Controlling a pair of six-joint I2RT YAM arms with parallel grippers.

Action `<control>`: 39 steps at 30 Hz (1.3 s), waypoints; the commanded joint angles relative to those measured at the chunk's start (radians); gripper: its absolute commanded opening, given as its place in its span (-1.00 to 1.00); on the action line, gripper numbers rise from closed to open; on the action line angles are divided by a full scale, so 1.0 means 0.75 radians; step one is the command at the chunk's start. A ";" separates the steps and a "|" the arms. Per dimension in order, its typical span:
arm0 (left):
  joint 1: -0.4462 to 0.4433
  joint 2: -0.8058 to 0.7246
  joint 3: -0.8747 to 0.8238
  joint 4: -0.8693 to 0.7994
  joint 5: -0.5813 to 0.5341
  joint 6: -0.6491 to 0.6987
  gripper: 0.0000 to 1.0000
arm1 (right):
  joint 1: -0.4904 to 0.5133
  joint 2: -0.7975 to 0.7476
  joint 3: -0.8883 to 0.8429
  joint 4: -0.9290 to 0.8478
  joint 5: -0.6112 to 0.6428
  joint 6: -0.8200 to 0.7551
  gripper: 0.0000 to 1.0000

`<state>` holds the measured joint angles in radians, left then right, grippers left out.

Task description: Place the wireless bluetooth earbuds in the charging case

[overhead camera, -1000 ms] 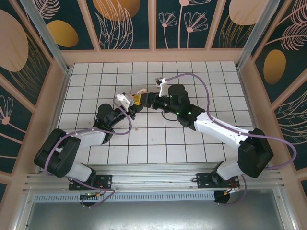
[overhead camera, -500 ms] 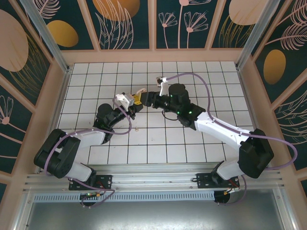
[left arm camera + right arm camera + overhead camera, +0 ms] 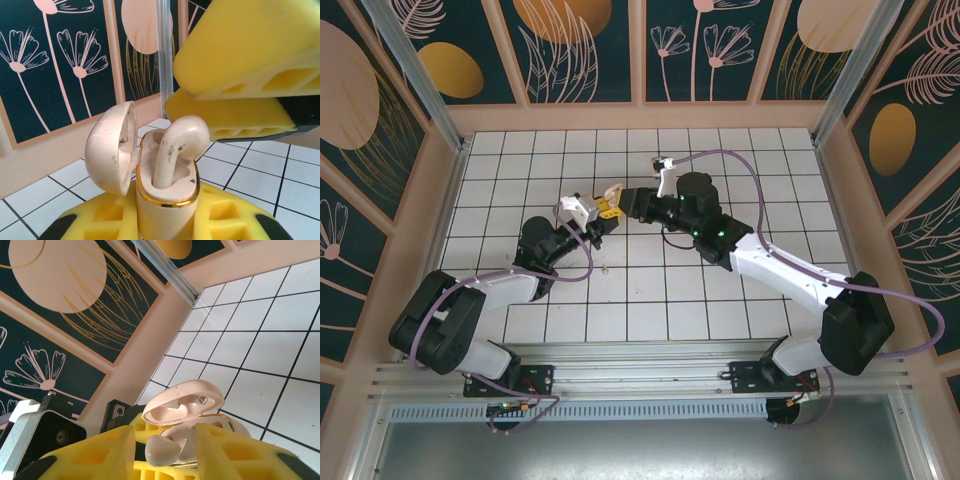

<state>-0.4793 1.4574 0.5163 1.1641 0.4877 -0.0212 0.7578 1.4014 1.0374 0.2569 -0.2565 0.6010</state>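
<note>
My left gripper [image 3: 165, 222] is shut on the cream charging case [image 3: 165, 200], held upright above the tiles with its lid [image 3: 110, 145] swung open to the left. A cream earbud [image 3: 180, 140] stands with its stem in one slot and its head sticking up over the gold rim. In the right wrist view, my right gripper [image 3: 165, 456] straddles that earbud [image 3: 161, 451]. Its yellow jaws are apart, with a dark gap on the left side. In the top view, both grippers meet mid-table, left gripper [image 3: 595, 212] against right gripper [image 3: 623, 200].
White tiled floor [image 3: 720, 300] is ringed by a low beige wall [image 3: 640, 118] with dark floral panels. A tiny speck [image 3: 607, 267] lies on a tile near the left arm, too small to identify. The right arm's purple cable [image 3: 740, 165] arcs over the back tiles.
My right gripper has shifted slightly up and right. Its jaws have narrowed around the earbud. The left gripper keeps hold of the case and has barely moved.
</note>
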 commanded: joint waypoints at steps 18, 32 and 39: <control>-0.009 -0.029 0.033 0.056 0.030 -0.021 -0.75 | -0.011 0.047 0.026 0.024 -0.049 -0.004 -0.58; -0.009 -0.039 0.054 0.022 0.063 -0.005 -0.76 | -0.024 0.101 0.101 -0.122 0.034 -0.019 -0.59; -0.009 -0.059 0.053 -0.028 0.045 0.019 -0.76 | -0.029 0.086 0.110 -0.130 0.016 -0.045 -0.43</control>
<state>-0.4774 1.4555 0.5259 1.1061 0.4881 -0.0200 0.7513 1.4616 1.1046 0.1745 -0.2783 0.5934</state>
